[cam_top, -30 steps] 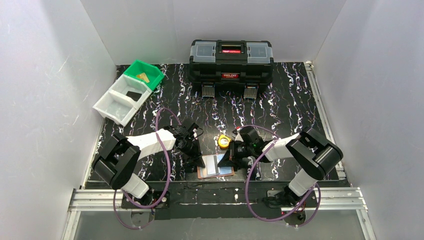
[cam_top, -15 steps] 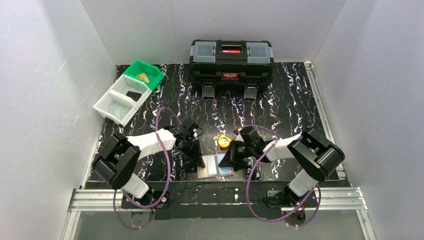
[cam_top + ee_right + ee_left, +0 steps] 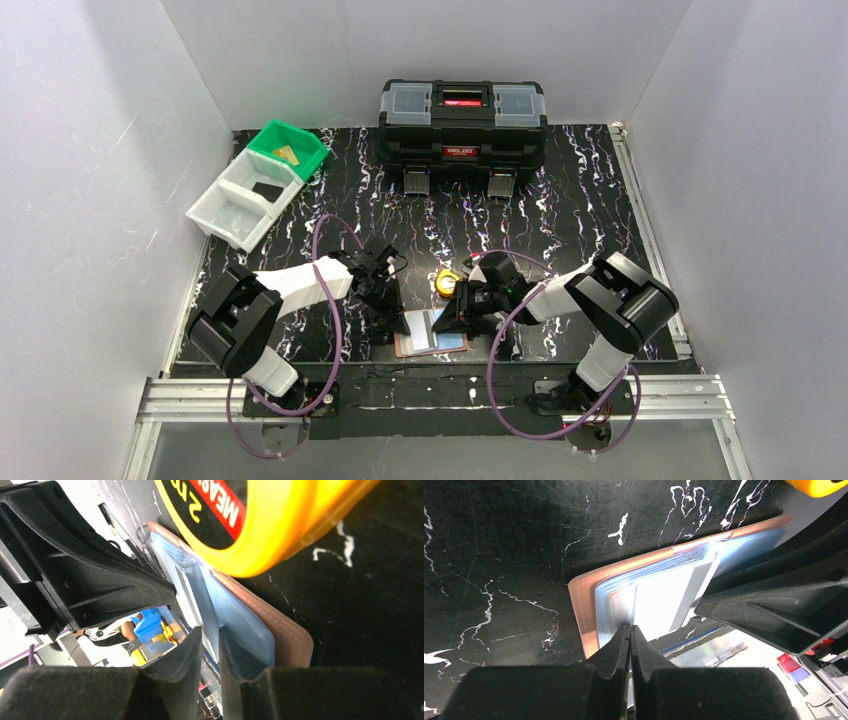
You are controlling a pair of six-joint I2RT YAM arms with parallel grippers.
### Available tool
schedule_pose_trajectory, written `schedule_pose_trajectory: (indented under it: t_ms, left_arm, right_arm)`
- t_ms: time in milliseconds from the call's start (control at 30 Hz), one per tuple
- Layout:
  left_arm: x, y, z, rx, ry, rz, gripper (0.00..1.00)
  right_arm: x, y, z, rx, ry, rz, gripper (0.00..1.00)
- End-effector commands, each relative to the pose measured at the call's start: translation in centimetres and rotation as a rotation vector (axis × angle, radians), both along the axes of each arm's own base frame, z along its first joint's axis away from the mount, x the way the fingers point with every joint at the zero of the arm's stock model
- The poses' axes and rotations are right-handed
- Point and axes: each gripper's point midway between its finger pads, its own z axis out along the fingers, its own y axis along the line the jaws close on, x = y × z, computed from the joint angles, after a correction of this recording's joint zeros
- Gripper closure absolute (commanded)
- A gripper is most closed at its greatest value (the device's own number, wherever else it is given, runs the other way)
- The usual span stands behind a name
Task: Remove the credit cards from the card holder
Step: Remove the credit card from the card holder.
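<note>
The card holder (image 3: 452, 345) lies open near the front edge, tan leather (image 3: 583, 611) with pale bluish sleeves (image 3: 235, 615). A whitish credit card (image 3: 659, 605) with a grey stripe sits in its top sleeve; it also shows from above (image 3: 424, 326). My left gripper (image 3: 392, 322) is shut, its tips (image 3: 630, 626) down on the sleeve's near edge beside the card. My right gripper (image 3: 447, 322) is at the holder's right side; its jaws (image 3: 210, 630) stand a narrow gap apart with a pale sleeve edge at the mouth. A gold card (image 3: 288, 153) and a black card (image 3: 266, 188) lie in the bins.
A round yellow tape measure (image 3: 447, 282) lies just behind the holder, close over my right fingers (image 3: 270, 525). A green bin (image 3: 305, 140) and a white bin (image 3: 225, 212) stand at the back left. A large black toolbox (image 3: 462, 120) stands at the back centre.
My right arm has swung slightly left, bringing its gripper a little further over the holder. The left arm and the holder have not moved.
</note>
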Motion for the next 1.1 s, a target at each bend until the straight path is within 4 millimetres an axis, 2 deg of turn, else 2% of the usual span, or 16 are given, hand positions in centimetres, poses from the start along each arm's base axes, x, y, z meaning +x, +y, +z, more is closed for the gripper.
schedule_pose_trajectory:
  t_ms: [0, 267, 500, 567, 667, 733, 1067]
  left_arm:
    - [-1.4, 4.5, -3.2, 0.228, 0.029, -0.012, 1.0]
    - [-1.4, 4.5, -3.3, 0.232, 0.033, -0.011, 1.0]
    - [-1.5, 5.0, -3.5, 0.257, 0.042, -0.011, 1.0]
    - [-1.6, 5.0, -3.5, 0.259, 0.044, -0.013, 1.0]
    - [-1.5, 4.9, -3.5, 0.256, 0.045, -0.018, 1.0]
    - [-1.5, 4.8, -3.4, 0.255, 0.044, -0.018, 1.0]
    - [-1.3, 4.6, -3.6, 0.253, 0.047, -0.019, 1.0]
  right_arm:
    - [0.1, 0.5, 0.2, 0.041, 0.008, 0.002, 0.75]
    - [0.0, 0.3, 0.1, 0.038, 0.012, -0.002, 0.9]
    - [-0.1, -0.8, -0.2, -0.014, -0.014, -0.017, 0.94]
    - [0.0, -0.9, -0.1, -0.016, -0.026, -0.016, 0.92]
    - [0.1, -0.4, 0.3, 0.006, -0.03, 0.007, 0.76]
    - [0.1, -0.1, 0.4, 0.021, -0.022, 0.015, 0.72]
    - [-0.3, 0.9, 0.2, 0.055, 0.004, 0.042, 0.72]
